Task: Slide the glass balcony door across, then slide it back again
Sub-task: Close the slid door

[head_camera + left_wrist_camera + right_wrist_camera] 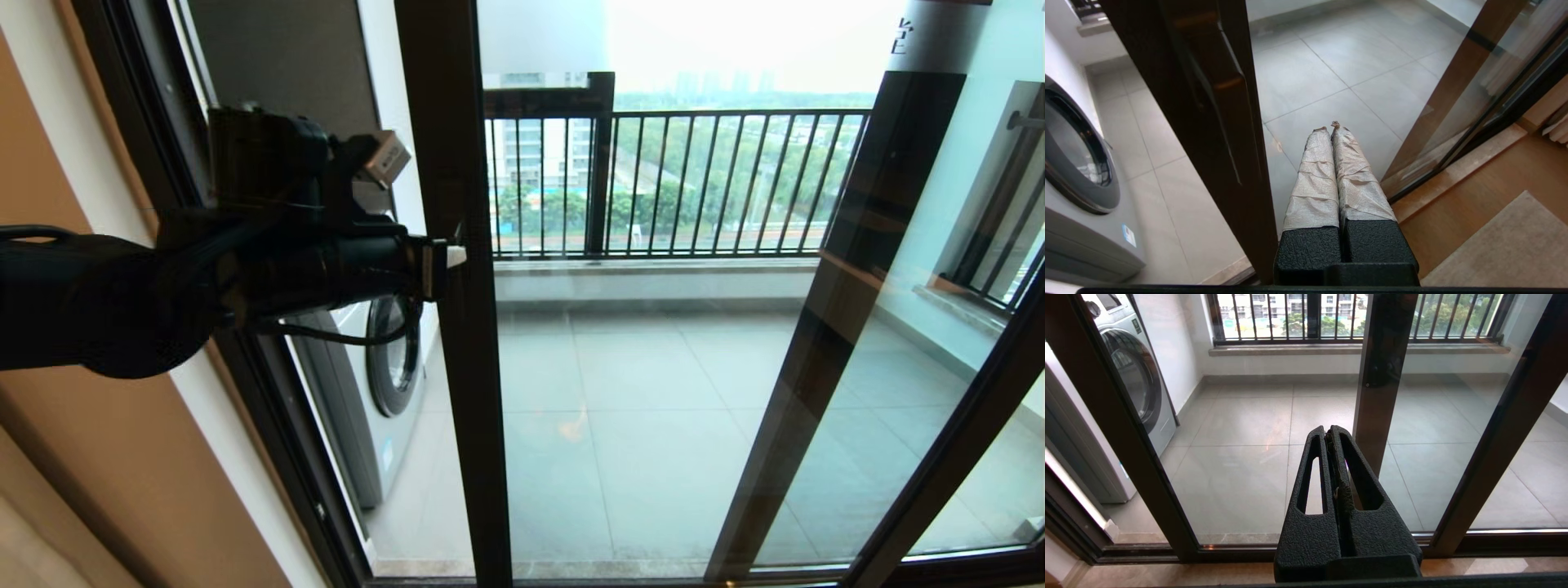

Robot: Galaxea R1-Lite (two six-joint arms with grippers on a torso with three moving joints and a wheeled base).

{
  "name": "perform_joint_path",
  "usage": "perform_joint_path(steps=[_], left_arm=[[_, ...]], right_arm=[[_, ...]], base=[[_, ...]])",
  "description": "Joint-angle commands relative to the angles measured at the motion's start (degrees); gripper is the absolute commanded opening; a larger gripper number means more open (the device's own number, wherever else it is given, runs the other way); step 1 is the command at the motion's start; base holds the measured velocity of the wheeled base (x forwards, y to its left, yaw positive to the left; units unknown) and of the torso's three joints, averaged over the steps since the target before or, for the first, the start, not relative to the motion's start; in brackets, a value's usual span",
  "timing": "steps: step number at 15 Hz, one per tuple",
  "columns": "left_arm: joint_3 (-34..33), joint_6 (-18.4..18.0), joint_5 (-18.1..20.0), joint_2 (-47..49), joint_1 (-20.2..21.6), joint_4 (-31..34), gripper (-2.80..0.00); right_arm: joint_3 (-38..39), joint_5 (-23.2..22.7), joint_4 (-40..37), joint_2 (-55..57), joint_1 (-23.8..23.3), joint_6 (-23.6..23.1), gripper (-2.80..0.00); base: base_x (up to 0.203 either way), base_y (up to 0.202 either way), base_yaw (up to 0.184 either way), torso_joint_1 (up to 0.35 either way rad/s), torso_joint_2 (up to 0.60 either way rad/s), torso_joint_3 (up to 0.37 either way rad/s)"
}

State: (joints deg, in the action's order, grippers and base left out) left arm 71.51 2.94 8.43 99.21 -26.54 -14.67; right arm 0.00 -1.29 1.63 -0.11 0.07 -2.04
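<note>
The glass balcony door (653,351) is a tall sheet of clear glass in a smooth, dark brown metal frame. Its top strip is frosted, and the edge of the head view cuts that strip off. The door stands partly slid over, with a gap on the far side of its frame post from the glass.

The left gripper (455,256) is held up right at that frame post, touching or almost touching it. Its two fingers (1314,179) are wrapped in crinkly pale tape and are pressed tight together with nothing between them. In the left wrist view the brown post runs just beside the fingers, and its long dark handle bar (1208,90) shows against the frame by the light on its edges.

The right gripper (1331,435) is low down, and it is not in the head view. It is black and bumpy with long slots, and its fingers are closed on nothing. The door glass is in front of it, apart from it.

A grey washing machine (384,384) with a round door stands on the balcony, past the gap, partly hidden by the left arm. Smooth grey floor tiles (637,425) and black railing bars (694,184) show through the glass.
</note>
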Motion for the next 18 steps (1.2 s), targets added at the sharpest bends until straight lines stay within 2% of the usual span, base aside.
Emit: perform_joint_path(steps=[1, 5, 7, 8, 10, 15, 18], left_arm=[[1.8, 0.1, -0.4, 3.9, -0.3, -0.1, -2.80], [6.2, 0.4, -2.1, 8.4, -1.0, -0.2, -2.80], [8.6, 0.4, -4.3, 10.8, -1.1, -4.0, -2.80], [8.8, 0.4, -5.3, 12.2, -1.5, -8.0, -2.80], [8.6, 0.3, -8.6, 14.0, -3.3, -10.7, -2.80], [7.4, 0.3, -10.8, 13.1, -3.3, -10.4, -2.80], [6.1, -1.2, -11.5, 12.2, -1.9, -10.7, -2.80]], right_arm=[[0.7, 0.0, 0.0, 0.1, 0.0, 0.0, -2.80], [0.7, 0.0, 0.0, 0.1, 0.0, 0.0, -2.80], [0.7, 0.0, 0.0, 0.1, 0.0, 0.0, -2.80], [0.7, 0.0, 0.0, 0.1, 0.0, -0.1, -2.80], [0.7, 0.0, 0.0, 0.1, 0.0, -0.1, -2.80], [0.7, 0.0, 0.0, 0.1, 0.0, 0.0, -2.80], [0.7, 0.0, 0.0, 0.1, 0.0, 0.0, -2.80]], base=[[0.000, 0.000, 0.000, 0.000, 0.00, 0.000], [0.000, 0.000, 0.000, 0.000, 0.00, 0.000], [0.000, 0.000, 0.000, 0.000, 0.00, 0.000], [0.000, 0.000, 0.000, 0.000, 0.00, 0.000], [0.000, 0.000, 0.000, 0.000, 0.00, 0.000], [0.000, 0.000, 0.000, 0.000, 0.00, 0.000], [0.000, 0.000, 0.000, 0.000, 0.00, 0.000]])
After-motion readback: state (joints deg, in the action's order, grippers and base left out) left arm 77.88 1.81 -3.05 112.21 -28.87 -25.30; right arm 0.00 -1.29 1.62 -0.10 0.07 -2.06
